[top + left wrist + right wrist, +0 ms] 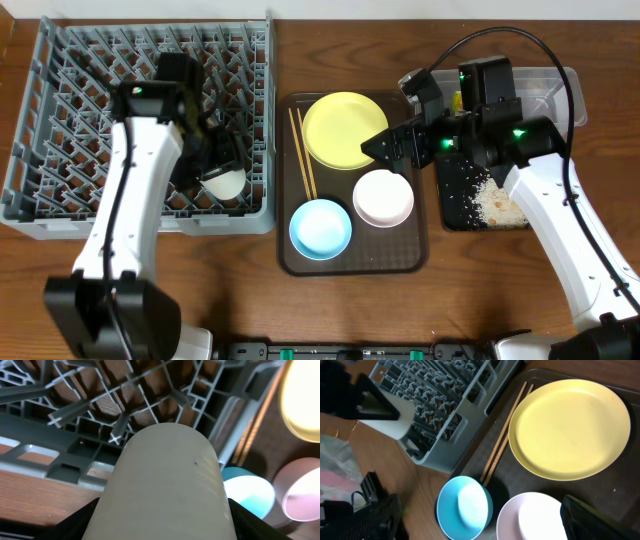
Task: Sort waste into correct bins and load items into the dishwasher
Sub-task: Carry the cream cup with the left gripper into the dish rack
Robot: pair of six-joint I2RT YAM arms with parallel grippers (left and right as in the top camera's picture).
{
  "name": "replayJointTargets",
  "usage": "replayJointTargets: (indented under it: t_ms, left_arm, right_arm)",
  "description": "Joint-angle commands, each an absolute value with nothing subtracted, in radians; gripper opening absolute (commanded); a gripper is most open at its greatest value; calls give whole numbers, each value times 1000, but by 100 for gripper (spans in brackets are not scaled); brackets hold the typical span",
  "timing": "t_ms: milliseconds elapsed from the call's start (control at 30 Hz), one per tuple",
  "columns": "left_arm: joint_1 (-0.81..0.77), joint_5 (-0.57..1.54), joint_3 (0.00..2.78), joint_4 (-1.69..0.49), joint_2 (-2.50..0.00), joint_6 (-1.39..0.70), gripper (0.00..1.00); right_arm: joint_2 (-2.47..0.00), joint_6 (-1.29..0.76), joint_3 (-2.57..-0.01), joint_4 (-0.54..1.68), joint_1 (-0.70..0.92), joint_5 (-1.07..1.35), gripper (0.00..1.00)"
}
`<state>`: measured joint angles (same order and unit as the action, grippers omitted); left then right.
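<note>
My left gripper [214,166] is shut on the pale green cup [224,183] over the near right corner of the grey dishwasher rack [90,110]. In the left wrist view the cup [170,480] fills the frame between the black fingers [75,522]. My right gripper [385,145] hangs open and empty above the brown tray, which holds the yellow plate [343,130], chopsticks [303,155], light blue bowl [320,228] and white bowl [384,198]. The right wrist view looks down on the blue bowl [465,507] and white bowl [532,517].
The brown serving tray [415,255] lies between the rack and the bins. A black tray [450,200] with whitish food scraps [495,205] sits at the right. Behind it stands the clear tub [555,90], largely covered by my right arm.
</note>
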<state>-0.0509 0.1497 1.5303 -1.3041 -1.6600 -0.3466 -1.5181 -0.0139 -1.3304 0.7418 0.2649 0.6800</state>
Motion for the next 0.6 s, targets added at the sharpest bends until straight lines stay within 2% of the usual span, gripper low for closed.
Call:
replayJointTargets:
  t_ms: [0, 567]
  left_arm:
    - [-76, 117, 1523, -1308, -1703, -334, 29]
    - [-86, 60, 1469, -1248, -1841, -361, 30]
  right_arm:
    - [-1505, -2, -1333, 749, 274, 681, 99]
    - [-1505, -2, -1333, 756, 274, 677, 99]
